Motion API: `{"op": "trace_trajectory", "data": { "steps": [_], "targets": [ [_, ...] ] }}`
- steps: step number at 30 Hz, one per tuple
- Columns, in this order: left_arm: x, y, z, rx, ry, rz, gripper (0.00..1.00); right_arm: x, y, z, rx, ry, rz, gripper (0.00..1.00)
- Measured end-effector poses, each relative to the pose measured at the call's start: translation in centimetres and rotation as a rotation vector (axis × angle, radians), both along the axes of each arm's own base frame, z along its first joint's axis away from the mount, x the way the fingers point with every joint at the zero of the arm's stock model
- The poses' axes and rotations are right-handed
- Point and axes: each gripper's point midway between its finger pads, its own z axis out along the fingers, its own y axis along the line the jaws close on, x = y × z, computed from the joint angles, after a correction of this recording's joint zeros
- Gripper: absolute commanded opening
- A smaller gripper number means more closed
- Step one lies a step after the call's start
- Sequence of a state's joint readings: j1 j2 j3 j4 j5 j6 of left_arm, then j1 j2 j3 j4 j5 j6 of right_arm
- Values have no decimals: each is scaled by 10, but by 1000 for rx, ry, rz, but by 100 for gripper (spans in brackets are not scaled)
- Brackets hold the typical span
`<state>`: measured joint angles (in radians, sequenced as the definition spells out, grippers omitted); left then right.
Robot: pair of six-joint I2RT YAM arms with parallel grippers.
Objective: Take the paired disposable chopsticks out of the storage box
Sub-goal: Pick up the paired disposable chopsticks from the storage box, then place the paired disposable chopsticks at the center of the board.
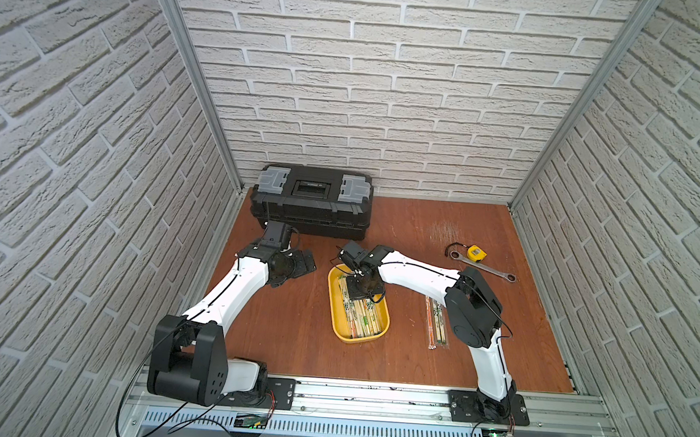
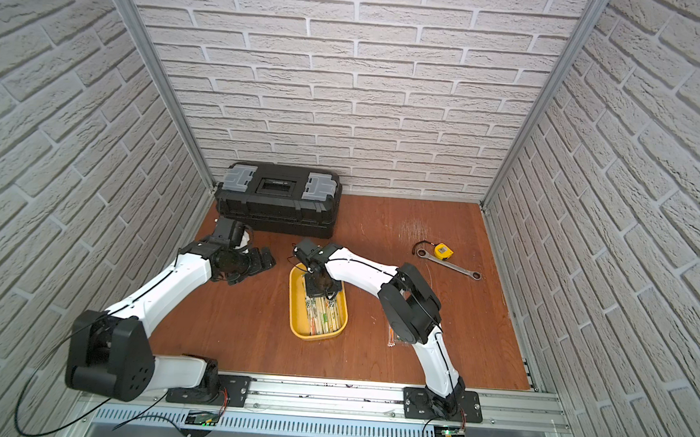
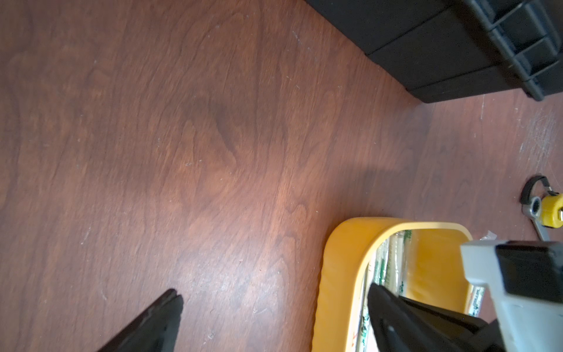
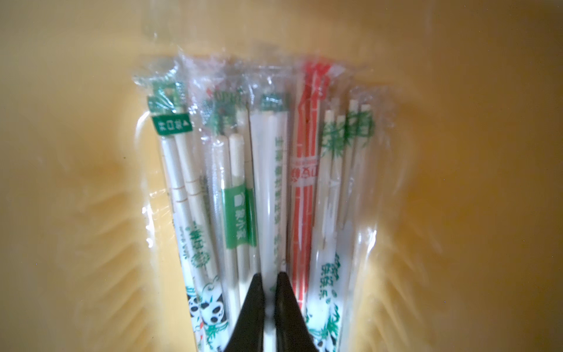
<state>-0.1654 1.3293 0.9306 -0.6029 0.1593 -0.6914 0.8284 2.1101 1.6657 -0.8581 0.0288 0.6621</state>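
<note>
The yellow storage box [image 1: 336,310] [image 2: 295,303] lies mid-table, with several sleeved chopsticks [image 1: 365,318] [image 2: 321,317] lengthwise in it. My right gripper [image 1: 362,289] [image 4: 269,277] reaches down into its far half. Its jaws are shut on one pair of chopsticks [image 4: 269,183] in a clear sleeve with green print, in the middle of the bundle. My left gripper [image 1: 306,262] [image 3: 275,292] hovers open and holds nothing, just left of the box's far end [image 3: 341,274]. More sleeved chopsticks [image 1: 437,322] [image 2: 393,338] lie on the table right of the box, partly behind the right arm.
A large black toolbox [image 1: 311,204] stands at the back left, close behind the left wrist. A yellow tape measure [image 1: 476,252] and a steel wrench [image 1: 482,267] lie at the back right. Brick-patterned walls close in three sides.
</note>
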Motion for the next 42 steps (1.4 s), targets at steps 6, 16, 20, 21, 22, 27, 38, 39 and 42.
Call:
{"op": "trace_trajectory", "data": {
  "steps": [6,16,20,21,22,27,38,39,42],
  "targets": [
    [0,0,0,0,0,0,98,3,2,33,53,-54,-2,5],
    [-1,-1,0,-7,3,-4,98,14,-18,100,136,-176,-46,3],
    [0,-2,2,-10,2,-6,98,18,-50,112,126,-206,-101,2],
    [0,-3,3,-12,-1,-7,98,18,-61,113,118,-211,-119,2],
    [1,-4,4,-13,-4,-11,98,18,-72,112,107,-213,-136,2],
    [3,-10,10,-17,-18,-26,98,15,-120,95,13,-207,-203,2],
    [0,-24,7,-18,-5,-54,98,-12,-164,37,-192,-117,-210,2],
    [0,-24,6,-16,-3,-56,98,-13,-166,34,-205,-114,-210,2],
    [0,-25,6,-13,-3,-58,98,-13,-170,26,-239,-105,-209,2]
  ]
}}
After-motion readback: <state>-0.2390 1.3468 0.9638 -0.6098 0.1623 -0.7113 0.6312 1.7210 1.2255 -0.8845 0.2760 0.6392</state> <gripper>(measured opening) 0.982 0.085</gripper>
